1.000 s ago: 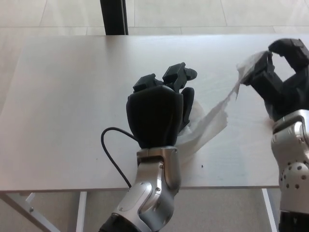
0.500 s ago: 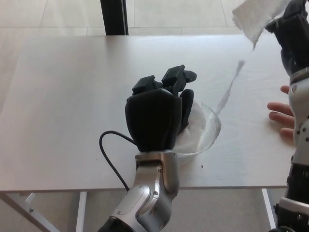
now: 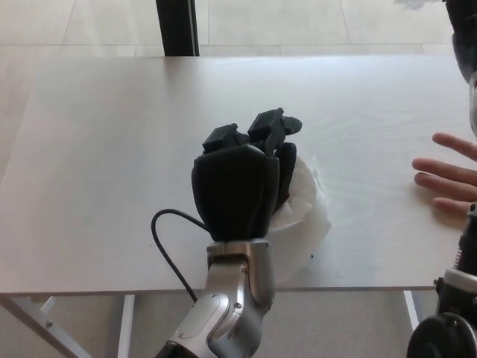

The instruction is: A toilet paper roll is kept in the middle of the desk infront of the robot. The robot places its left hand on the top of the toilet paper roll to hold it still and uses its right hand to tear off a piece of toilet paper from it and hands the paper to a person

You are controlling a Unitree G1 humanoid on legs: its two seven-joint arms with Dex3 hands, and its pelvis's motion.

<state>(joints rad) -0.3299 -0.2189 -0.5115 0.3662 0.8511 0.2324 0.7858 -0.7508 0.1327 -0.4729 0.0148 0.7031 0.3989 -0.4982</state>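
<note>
The black left hand point(image 3: 240, 186) rests against the white toilet paper roll point(image 3: 307, 205) at the middle of the pale wooden tabletop point(image 3: 104, 149), its thick fingers curled over the roll's top and pressing on it. The right hand point(image 3: 463, 22) shows only as a dark sliver at the upper right corner, so whether its fingers are closed cannot be told; a scrap of white torn paper point(image 3: 417, 4) peeks in at the top edge just beside it. A person's open hand point(image 3: 451, 175) reaches in from the right edge. Half a second ago the paper and right hand sat lower, more in view, and a thin strip trailed from the roll; that strip is gone.
</note>
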